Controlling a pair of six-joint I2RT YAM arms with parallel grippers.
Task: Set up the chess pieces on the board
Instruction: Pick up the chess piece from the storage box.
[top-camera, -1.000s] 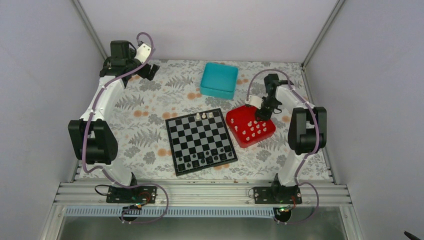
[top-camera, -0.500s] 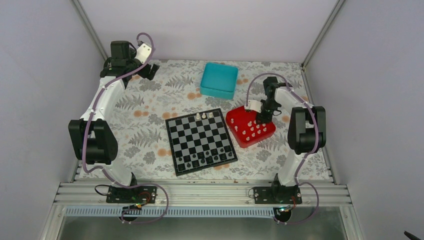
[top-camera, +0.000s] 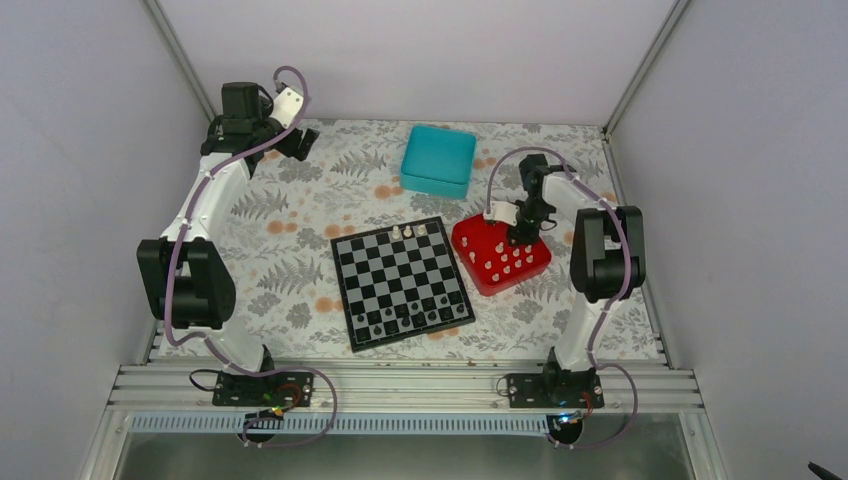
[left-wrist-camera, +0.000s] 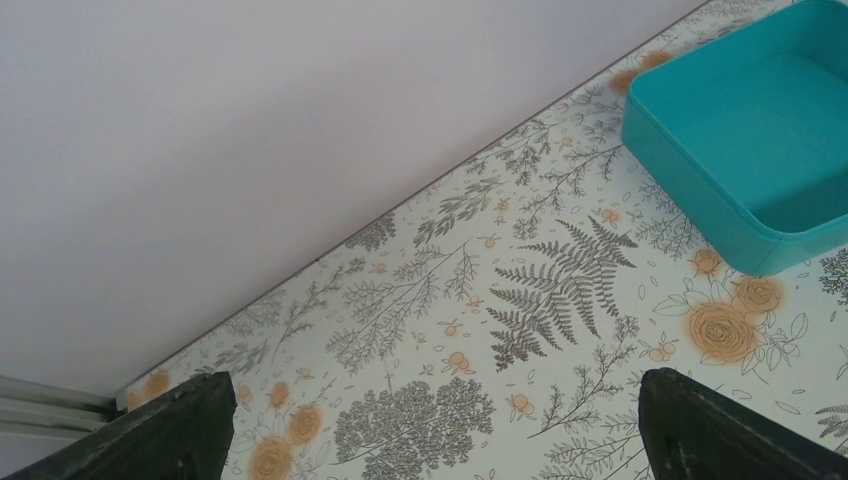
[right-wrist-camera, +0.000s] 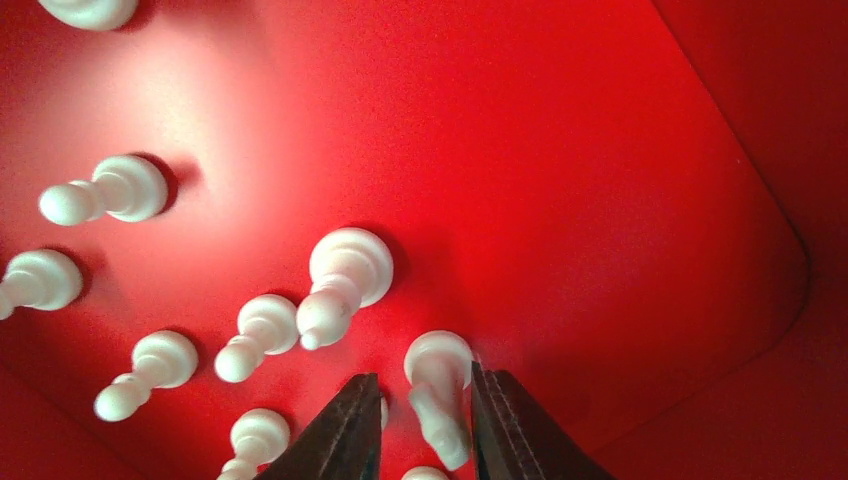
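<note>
Right wrist view: the right claw (right-wrist-camera: 420, 375) stands partly open. Its two dark, ridged fingers (right-wrist-camera: 345, 435) straddle a small cream plastic chess piece (right-wrist-camera: 438, 395) on the glossy floor of the red square plastic tray (right-wrist-camera: 600, 200). The right finger touches the piece's side, while a narrow gap shows at the left finger, so the piece is not clamped. Other cream pieces (right-wrist-camera: 345, 270), smooth with round bases and knobbed heads, are scattered on the tray floor to its left.

In the top external view the tray sits just beside the right edge of the flat black-and-grey checked chessboard (top-camera: 402, 283). Three cream pieces (top-camera: 408, 231) stand on the chessboard's far row, and tiny dark pieces (top-camera: 410, 318) stand along its near rows. A teal box with rounded corners (top-camera: 439, 160) lies beyond the chessboard's far edge. The left claw (left-wrist-camera: 440, 425), spread wide with nothing between its fingers, hovers well apart from the chessboard, past its far left corner. It hangs over the matt fern-and-flower printed table cover (left-wrist-camera: 560, 290).
</note>
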